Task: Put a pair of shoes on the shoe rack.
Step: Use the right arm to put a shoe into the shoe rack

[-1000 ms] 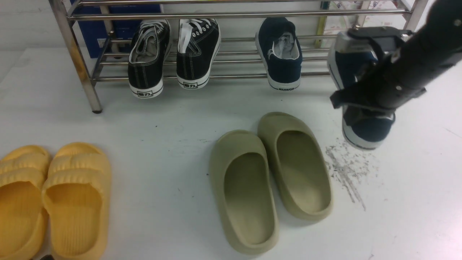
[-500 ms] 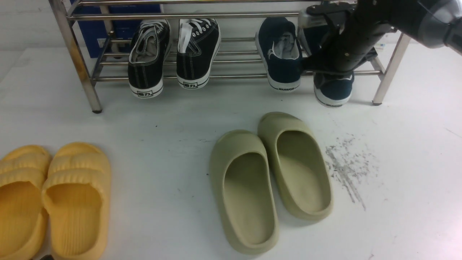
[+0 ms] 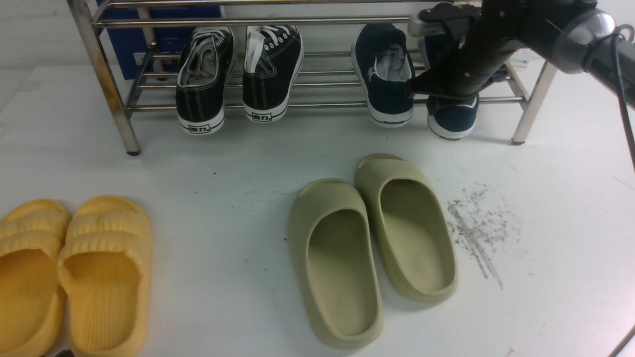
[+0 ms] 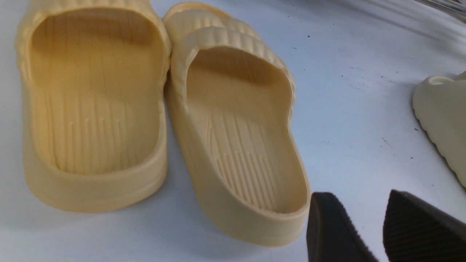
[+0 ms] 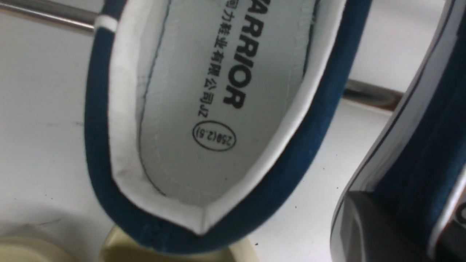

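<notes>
We clamp one navy slip-on sneaker [image 3: 452, 120] in our right tool [image 3: 449, 91]. Its twin [image 3: 387, 94] lies just beside this tool on the shoe rack [image 3: 297, 105], so we count two. Our left tool [image 4: 375, 233] stands parted and holds nothing.

Bright, even light from overhead imo, only soft shadows under the olive slides [image 3: 337, 267] & rack [image 3: 104, 79]. Bit of glare on the steel tubes. Front cam sharp. Left wrist: yellow slides [image 4: 236, 145] ok, left gripper [image 4: 358, 207] blurry up close. Right wrist: insole print [image 5: 233, 72] crisp, gripped navy shoe [image 5: 437, 145] soft at the edge.
</notes>
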Controlling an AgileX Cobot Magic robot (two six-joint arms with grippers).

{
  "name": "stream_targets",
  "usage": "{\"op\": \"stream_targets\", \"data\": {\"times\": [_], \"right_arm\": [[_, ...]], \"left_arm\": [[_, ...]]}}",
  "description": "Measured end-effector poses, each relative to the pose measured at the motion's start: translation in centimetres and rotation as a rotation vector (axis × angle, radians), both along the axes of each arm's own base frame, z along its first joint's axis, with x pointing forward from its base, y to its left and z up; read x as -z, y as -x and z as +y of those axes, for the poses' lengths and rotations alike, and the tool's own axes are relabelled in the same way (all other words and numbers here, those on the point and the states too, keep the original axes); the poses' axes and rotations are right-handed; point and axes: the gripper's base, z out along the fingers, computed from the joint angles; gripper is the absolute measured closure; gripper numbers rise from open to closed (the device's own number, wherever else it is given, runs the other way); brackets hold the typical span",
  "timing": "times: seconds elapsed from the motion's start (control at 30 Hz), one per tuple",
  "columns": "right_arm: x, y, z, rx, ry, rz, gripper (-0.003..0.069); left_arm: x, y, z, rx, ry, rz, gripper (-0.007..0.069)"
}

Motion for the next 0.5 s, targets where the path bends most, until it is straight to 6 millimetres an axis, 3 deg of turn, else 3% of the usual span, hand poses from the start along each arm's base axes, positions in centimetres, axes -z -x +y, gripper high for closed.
{"op": "stream_targets", "data": {"times": [0.5], "right_arm": [[-0.35, -0.62, -0.03, 0.000, 0.005, -0.082, 0.0612]], "left_arm": [[0.00, 0.00, 0.00, 0.000, 0.000, 0.000, 0.0386]]}}
